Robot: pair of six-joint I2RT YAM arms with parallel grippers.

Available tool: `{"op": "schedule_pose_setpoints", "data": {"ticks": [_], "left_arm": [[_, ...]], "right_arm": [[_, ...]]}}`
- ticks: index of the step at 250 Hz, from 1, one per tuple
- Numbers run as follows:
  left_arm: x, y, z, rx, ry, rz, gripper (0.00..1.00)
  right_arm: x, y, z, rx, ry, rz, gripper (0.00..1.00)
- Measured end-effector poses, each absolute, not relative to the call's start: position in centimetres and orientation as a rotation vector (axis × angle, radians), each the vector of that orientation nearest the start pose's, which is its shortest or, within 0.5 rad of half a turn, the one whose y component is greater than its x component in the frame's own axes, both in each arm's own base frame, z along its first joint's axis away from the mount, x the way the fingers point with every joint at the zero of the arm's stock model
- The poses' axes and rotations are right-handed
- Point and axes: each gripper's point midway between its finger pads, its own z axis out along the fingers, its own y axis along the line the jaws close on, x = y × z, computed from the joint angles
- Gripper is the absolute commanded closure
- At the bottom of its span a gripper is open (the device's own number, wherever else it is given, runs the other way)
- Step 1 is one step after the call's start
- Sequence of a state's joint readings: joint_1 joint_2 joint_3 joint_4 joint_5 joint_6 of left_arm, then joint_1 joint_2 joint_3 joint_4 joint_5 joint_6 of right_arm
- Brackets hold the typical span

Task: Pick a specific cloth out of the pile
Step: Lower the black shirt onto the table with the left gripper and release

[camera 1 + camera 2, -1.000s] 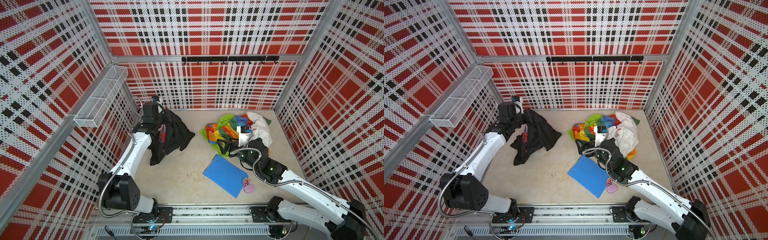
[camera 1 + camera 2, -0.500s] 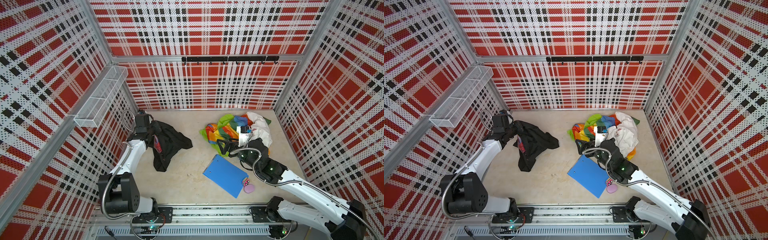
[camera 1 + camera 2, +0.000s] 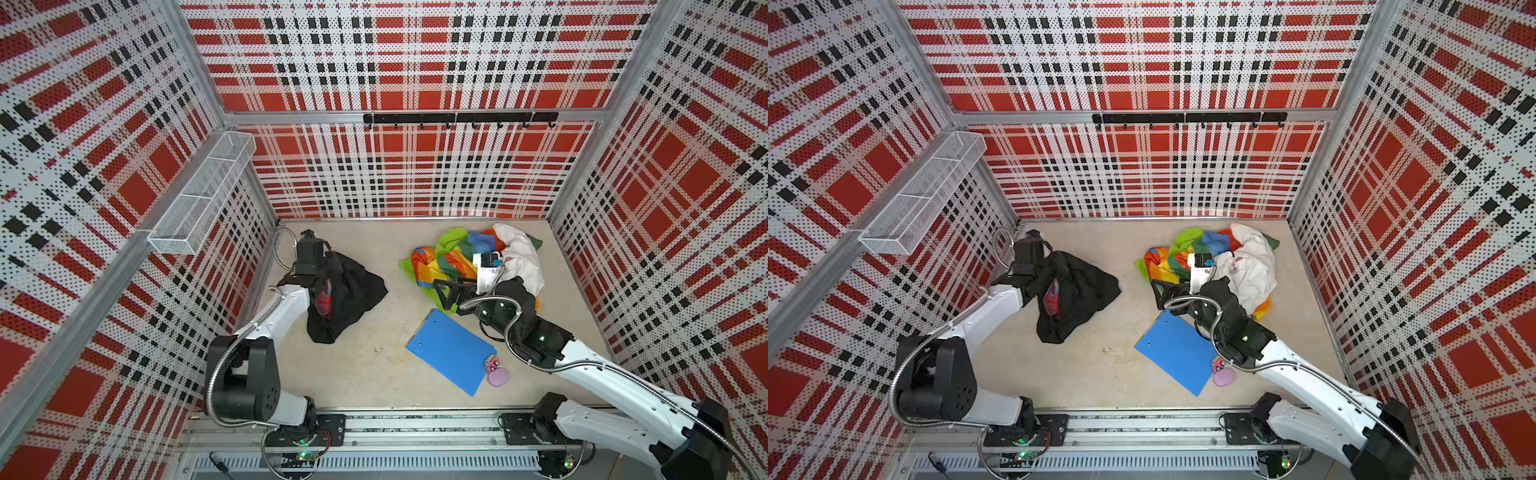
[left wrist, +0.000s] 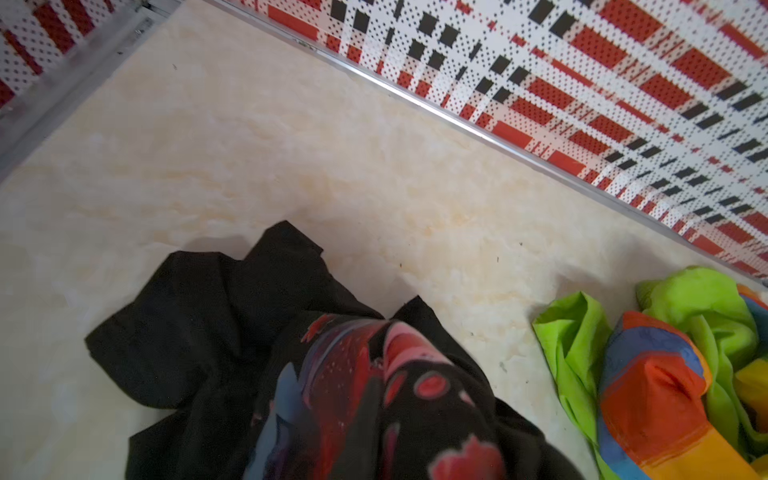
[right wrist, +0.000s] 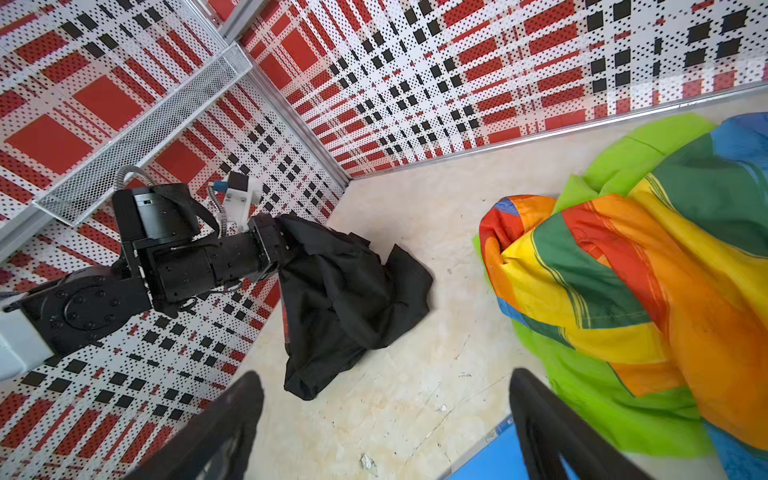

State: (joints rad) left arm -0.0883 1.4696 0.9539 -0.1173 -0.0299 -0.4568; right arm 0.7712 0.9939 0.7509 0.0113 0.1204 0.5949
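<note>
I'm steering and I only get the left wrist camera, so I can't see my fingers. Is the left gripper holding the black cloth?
Observer: It looks so. In the right wrist view the black cloth bunches at the left gripper's tip and hangs from it. The fingers themselves are buried in fabric.
Operator: What's my other arm doing?
Observer: The right gripper sits by the pile's near edge, fingers wide apart, holding nothing.
Operator: Is there anything in the pile I can't see?
Observer: Yes, a white shirt lies on its far side from the black cloth.
</note>
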Motion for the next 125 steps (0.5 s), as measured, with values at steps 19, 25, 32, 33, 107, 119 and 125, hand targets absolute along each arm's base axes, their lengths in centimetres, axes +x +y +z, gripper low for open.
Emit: {"op": "schedule_pose_setpoints", "data": {"ticks": [19,25,32,33,107,119,125], "left_arm": [[43.1,-3.4,14.7,-0.439,2.193,-0.268,0.84],[43.0,-3.3,14.1,-0.445,2.203,-0.265,0.84],[42.9,-3.3,13.4,-0.451,2.216,-0.261,0.83],[42.9,-3.3,13.3,-0.452,2.217,-0.260,0.83],[41.7,-3.9,7.3,-0.480,2.337,-0.251,0.60],[41.7,-4.0,7.0,-0.481,2.345,-0.254,0.54],[41.7,-4.1,6.9,-0.481,2.346,-0.256,0.50]], "right_arm": [[27.7,24.0,27.6,-0.076,1.889,0.851,0.01],[27.6,24.0,27.5,-0.076,1.889,0.850,0.01],[27.6,23.9,27.4,-0.076,1.892,0.849,0.01],[27.6,23.9,27.4,-0.076,1.892,0.848,0.01],[27.6,23.9,27.2,-0.076,1.896,0.847,0.01],[27.6,23.9,27.2,-0.076,1.896,0.848,0.01],[27.6,23.9,27.2,-0.076,1.896,0.847,0.01]]}}
